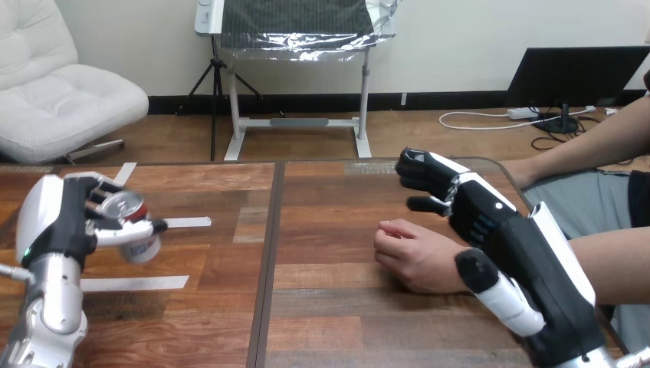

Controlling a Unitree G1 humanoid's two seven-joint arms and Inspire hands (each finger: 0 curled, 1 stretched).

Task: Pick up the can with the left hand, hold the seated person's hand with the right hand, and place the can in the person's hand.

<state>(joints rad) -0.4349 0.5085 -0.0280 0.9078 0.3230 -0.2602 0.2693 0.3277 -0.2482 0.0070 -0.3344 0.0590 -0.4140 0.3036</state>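
Right hand [490,230] is held well above the person's hand [414,257], fingers loose & unclosed, fist on the surface [322,307], while left hand [57,222] fingers grip a tilted red/white can [142,247] w/ silver top, far left.

- The left hand [65,222] is at the table's left, its fingers and thumb curled round a drink can [136,230].
- The can is red and white with a silver top, and it is tilted in the grasp.
- The person's hand [414,257] rests loosely closed on the wooden table [322,322], right of the middle seam.
- The right hand [494,230] is over the person's wrist, thumb on the near side and fingers reaching past the far side, not closed round it.
- Strips of white tape [134,283] lie on the table near the left hand.
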